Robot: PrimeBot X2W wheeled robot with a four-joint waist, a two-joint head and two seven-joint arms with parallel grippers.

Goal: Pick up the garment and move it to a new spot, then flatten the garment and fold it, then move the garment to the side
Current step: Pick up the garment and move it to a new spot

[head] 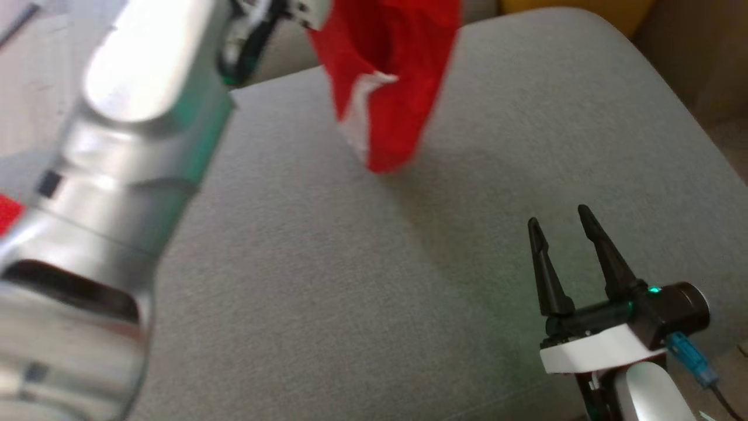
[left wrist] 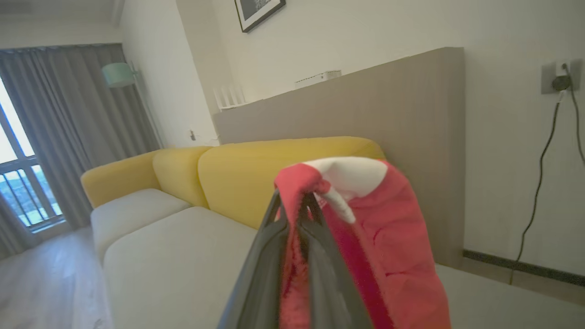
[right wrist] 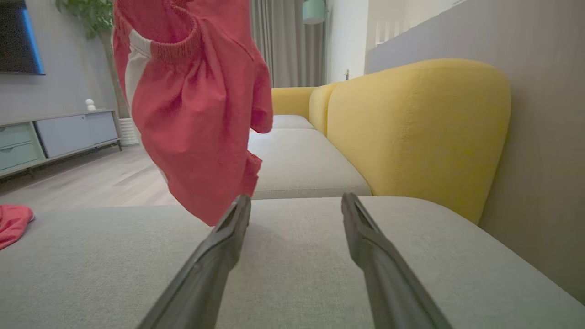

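Note:
The garment (head: 385, 76) is red cloth with a white panel and an elastic waistband. It hangs bunched in the air above the grey seat cushion (head: 350, 280), its lowest tip just off the fabric. My left gripper (left wrist: 295, 201) is shut on the garment's (left wrist: 388, 242) top edge, and red cloth drapes over the right side of its fingers. The left forearm (head: 134, 146) rises large at the left of the head view. My right gripper (head: 558, 217) rests low over the cushion's near right part, open and holding nothing. In the right wrist view the garment (right wrist: 196, 114) hangs ahead and left of this gripper (right wrist: 296, 199).
Another red cloth (right wrist: 13, 221) lies at the cushion's left edge (head: 9, 213). A yellow sofa backrest (right wrist: 411, 128) and a tall grey panel (left wrist: 388, 114) border the far side. Wooden floor and a low cabinet (right wrist: 55, 137) lie beyond the cushion.

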